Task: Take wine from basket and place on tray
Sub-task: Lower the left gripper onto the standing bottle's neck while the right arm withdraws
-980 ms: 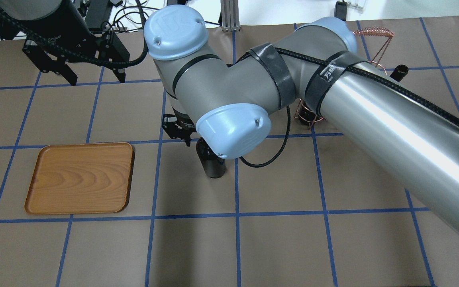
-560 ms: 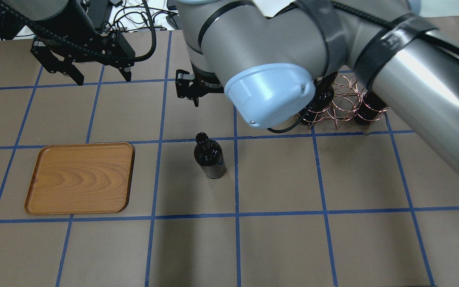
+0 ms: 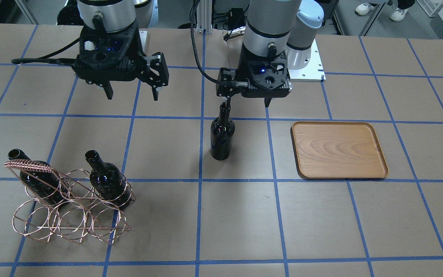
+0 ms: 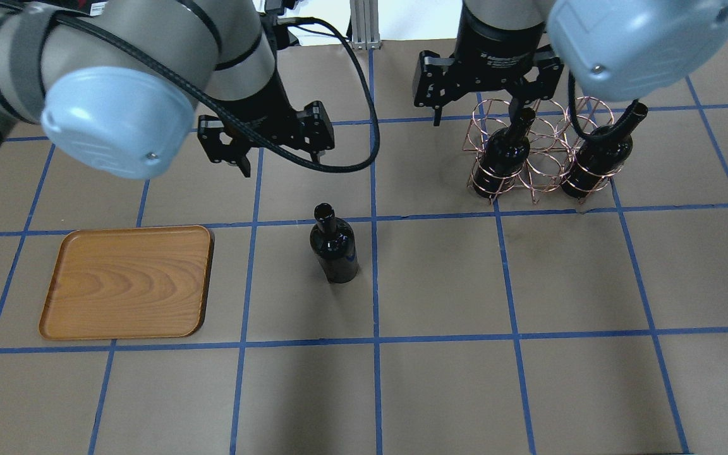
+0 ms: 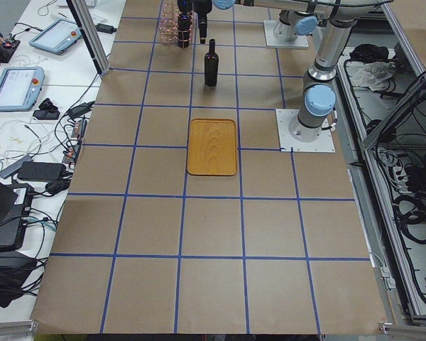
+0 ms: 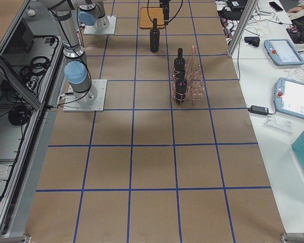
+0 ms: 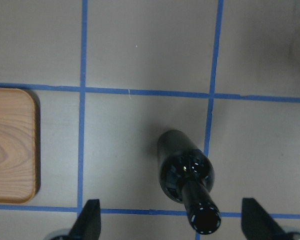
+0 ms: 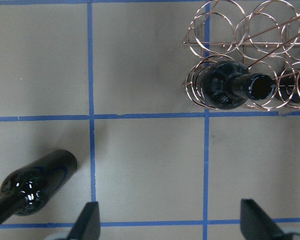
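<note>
One wine bottle [image 4: 333,249] stands upright on the table by itself, between the tray [image 4: 127,281] and the basket [image 4: 541,155]. My left gripper [image 4: 272,158] hangs open just behind the bottle, above its height; in the left wrist view its fingers [image 7: 90,222] spread either side of the bottle's neck [image 7: 200,210], not touching it. My right gripper [image 4: 474,104] is open and empty over bare table between the bottle and the basket. Two more wine bottles [image 3: 33,177] [image 3: 106,179] sit neck-up in the basket's rings [image 3: 67,215]. The wooden tray [image 3: 338,150] holds nothing.
Blue tape lines grid the brown table cover [image 4: 440,379]. Both arm bodies loom over the back of the table in the overhead view. Tablets and cables [image 5: 18,78] lie on a side bench beyond the table's edge.
The right gripper let go of the standing bottle, rose and swung back toward the basket. The left arm swept right, from the far left to just behind the bottle.
</note>
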You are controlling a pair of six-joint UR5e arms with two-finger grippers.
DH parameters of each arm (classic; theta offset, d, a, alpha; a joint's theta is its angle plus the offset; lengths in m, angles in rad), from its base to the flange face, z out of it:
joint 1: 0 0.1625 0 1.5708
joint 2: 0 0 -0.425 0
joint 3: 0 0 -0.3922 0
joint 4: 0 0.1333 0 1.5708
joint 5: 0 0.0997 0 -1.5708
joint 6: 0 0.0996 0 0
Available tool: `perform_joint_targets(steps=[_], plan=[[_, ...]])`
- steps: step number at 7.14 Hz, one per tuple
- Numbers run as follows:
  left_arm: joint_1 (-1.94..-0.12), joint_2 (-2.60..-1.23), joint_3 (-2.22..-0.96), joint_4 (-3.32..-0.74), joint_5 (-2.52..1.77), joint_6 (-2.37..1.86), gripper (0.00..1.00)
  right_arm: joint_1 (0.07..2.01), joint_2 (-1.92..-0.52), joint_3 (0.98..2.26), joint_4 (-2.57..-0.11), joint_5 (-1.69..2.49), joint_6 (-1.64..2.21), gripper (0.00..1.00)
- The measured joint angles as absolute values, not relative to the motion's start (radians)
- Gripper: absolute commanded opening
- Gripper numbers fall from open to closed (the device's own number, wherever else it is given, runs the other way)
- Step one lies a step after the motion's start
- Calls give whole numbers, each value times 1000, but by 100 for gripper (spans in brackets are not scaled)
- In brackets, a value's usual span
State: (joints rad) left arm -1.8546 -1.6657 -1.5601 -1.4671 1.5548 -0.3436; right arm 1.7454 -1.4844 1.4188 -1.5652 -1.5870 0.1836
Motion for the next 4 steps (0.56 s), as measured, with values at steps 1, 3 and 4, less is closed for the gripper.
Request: perform_joint_targets(steps=[1, 3, 4], plan=[[-1890, -1679, -1585, -1451, 1555, -364, 100, 1694, -1487, 1419, -1551, -1582, 152, 100], [-1909, -1689, -1651, -1421, 1555, -371, 89, 1637, -1498, 1421, -1542, -1582, 133, 100], [-1910, -1689, -1672, -1400, 1555, -371, 82, 1630, -1502, 1422, -1540, -1583, 132, 100]])
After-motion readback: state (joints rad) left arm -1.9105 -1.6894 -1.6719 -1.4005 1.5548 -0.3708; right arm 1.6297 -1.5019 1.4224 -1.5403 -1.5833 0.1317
